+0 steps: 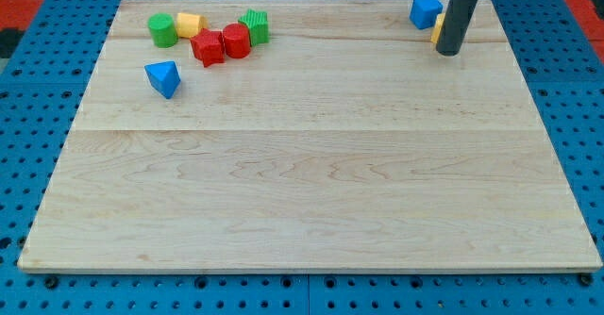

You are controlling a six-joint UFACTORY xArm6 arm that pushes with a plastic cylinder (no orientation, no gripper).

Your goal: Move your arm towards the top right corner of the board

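My dark rod comes down from the view's top right, and my tip (450, 51) rests on the wooden board (302, 164) near its top right corner. A blue block (426, 11) lies just up and left of the tip. A yellow block (438, 29) is mostly hidden behind the rod, touching or nearly touching it. At the board's top left sits a cluster: a green cylinder (162, 29), a yellow block (190, 24), a red star-like block (208, 47), a red cylinder-like block (236, 41) and a green block (255, 25). A blue triangular block (163, 77) lies below that cluster.
The board lies on a blue perforated table (28, 164). Red surface shows at the view's top corners (28, 4).
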